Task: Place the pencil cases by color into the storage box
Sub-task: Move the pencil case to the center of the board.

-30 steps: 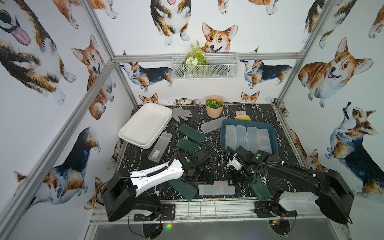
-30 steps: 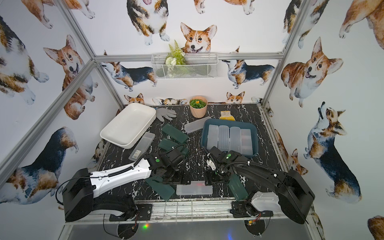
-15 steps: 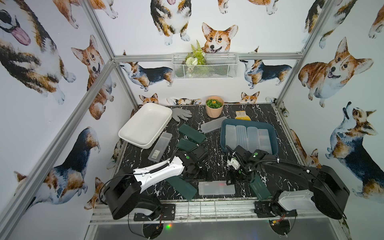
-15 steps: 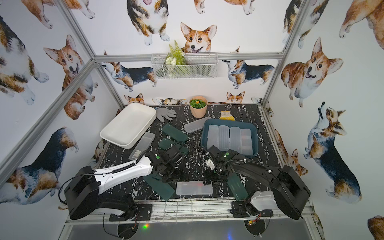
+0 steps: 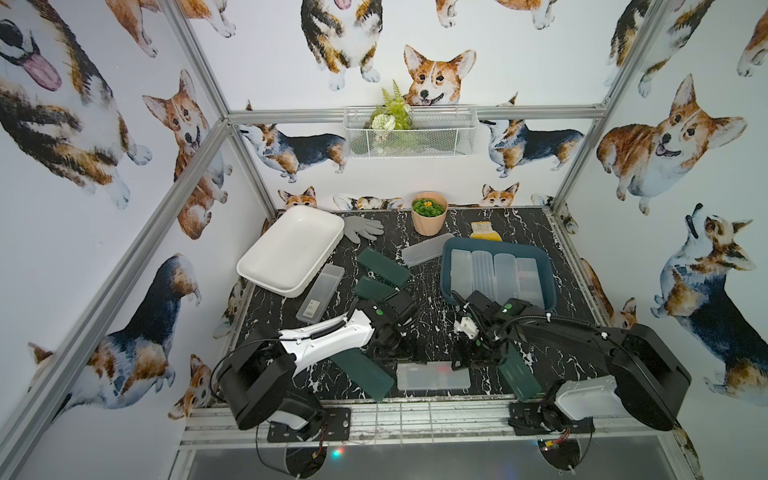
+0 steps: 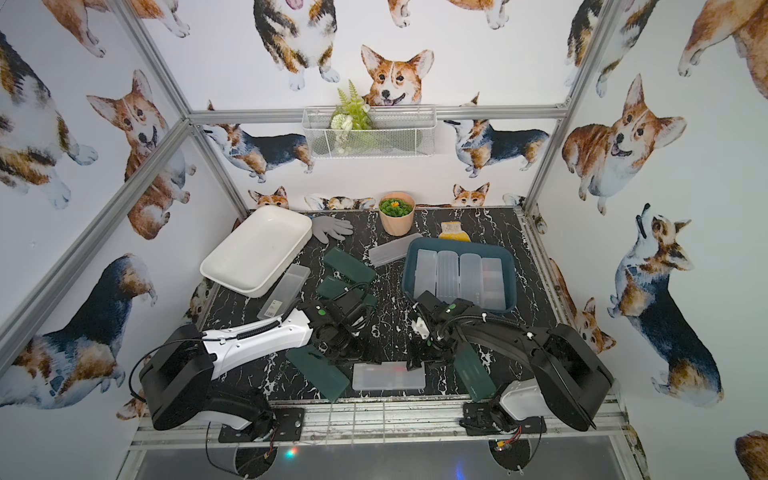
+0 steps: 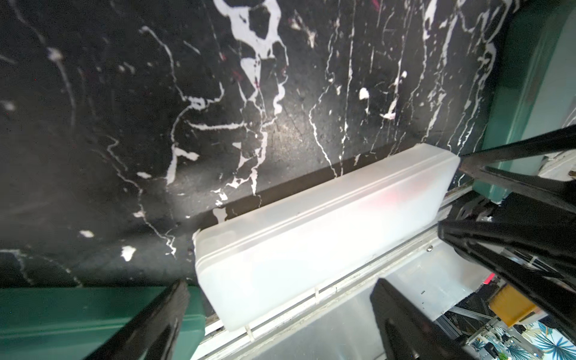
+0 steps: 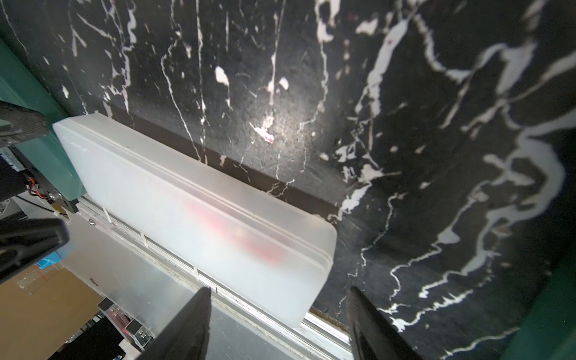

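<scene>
Frosted case (image 5: 433,376) between 2 green cases (image 5: 363,372)

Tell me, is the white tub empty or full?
Empty. In both top views the white tub shows only its bare white bottom, with nothing lying inside it.

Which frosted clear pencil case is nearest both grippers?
The frosted clear rectangular case along the black marble table's front edge, red tint inside, between two dark green cases; other clear ones lie farther back.

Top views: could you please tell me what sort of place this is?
Probably a purpose-built robot test cell: an aluminium frame carries corgi-print wall panels around a marble-pattern tabletop, with the left arm and right arm mounted at its front edge.
</scene>
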Robot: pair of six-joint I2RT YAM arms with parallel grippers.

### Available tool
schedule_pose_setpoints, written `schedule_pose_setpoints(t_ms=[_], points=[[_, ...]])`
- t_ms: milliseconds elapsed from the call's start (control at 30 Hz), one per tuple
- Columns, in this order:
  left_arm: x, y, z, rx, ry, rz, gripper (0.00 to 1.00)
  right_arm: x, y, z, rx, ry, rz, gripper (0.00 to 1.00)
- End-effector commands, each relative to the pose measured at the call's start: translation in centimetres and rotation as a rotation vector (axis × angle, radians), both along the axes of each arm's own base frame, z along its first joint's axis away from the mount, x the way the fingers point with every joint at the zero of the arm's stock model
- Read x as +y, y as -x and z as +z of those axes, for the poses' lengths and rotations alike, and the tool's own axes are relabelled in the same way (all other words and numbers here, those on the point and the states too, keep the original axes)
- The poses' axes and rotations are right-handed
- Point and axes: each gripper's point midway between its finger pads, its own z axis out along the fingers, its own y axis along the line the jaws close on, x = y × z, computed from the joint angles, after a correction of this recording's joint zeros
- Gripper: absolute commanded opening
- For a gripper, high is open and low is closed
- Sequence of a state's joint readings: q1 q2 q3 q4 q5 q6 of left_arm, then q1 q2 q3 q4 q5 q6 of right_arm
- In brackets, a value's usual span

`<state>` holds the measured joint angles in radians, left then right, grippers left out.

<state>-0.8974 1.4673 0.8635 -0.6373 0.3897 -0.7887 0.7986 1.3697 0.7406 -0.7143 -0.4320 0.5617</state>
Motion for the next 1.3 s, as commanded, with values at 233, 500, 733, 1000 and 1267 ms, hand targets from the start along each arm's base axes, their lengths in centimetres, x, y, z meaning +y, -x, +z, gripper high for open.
schedule_pose_setpoints(t_ms=[233, 500, 733, 1000, 1267], points=[[-0.3, 0.8, -1.3, 0.052, 0.018, -0.013, 0.94, 0.7, 0.3, -0.3, 0.027, -0.032, 0.015, 0.70], [-0.6, 0.8, -1.4, 0.058, 0.028, -0.018, 0.94, 1.0, 0.2, -0.4, 0.033, -0.040, 0.022, 0.70], [-1.8, -0.5, -0.1, 0.022, 0.059, -0.033, 0.94, 1.4, -0.1, -0.1, 0.026, -0.049, 0.026, 0.69], [-2.4, -2.0, 0.6, -0.004, 0.080, -0.025, 0.93, 2.0, -1.6, 0.6, -0.001, -0.062, 0.018, 0.69], [-1.2, -5.1, 0.7, -0.042, 0.083, 0.036, 0.94, 2.9, -5.8, 1.5, -0.055, -0.098, -0.051, 0.69]])
